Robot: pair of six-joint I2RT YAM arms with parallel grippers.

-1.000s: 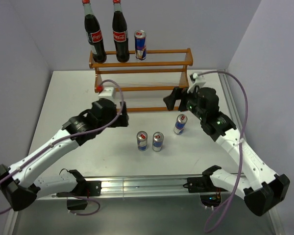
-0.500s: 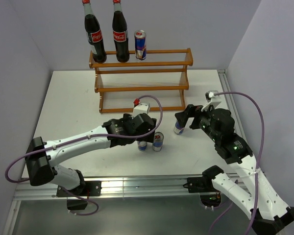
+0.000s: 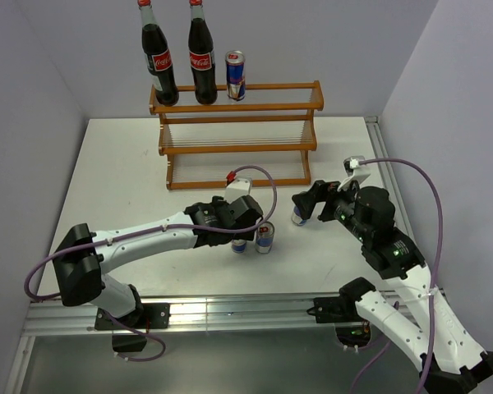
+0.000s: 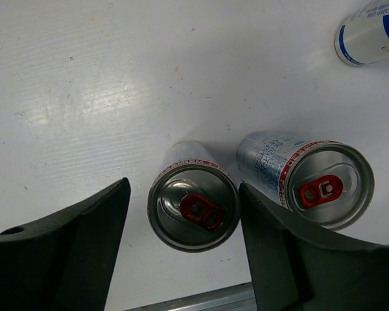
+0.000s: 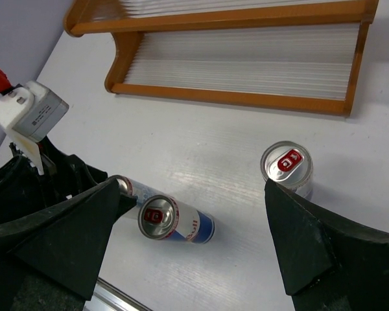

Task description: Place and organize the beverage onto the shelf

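Observation:
The orange-brown shelf (image 3: 238,148) stands at the back, with two cola bottles (image 3: 160,61) (image 3: 201,57) and one can (image 3: 236,75) on its top tier. Three slim cans stand on the white table. My left gripper (image 3: 245,234) hangs over the left can (image 4: 193,206), jaws open on either side of it: the right finger (image 4: 279,246) is almost against the can, the left finger stands off with a gap. The middle can (image 4: 324,184) is just outside that right finger. My right gripper (image 3: 306,205) is open, close above and beside the third can (image 5: 286,165).
The shelf's two lower tiers (image 5: 246,61) hold nothing. A metal rail (image 3: 230,312) runs along the near table edge, well in front of the left gripper. The left arm's white wrist camera box (image 5: 29,113) sits close to the right gripper's left finger.
The left arm swung right and down from the shelf front to the pair of cans, and its jaws narrowed around the left can. The right arm dropped toward the third can.

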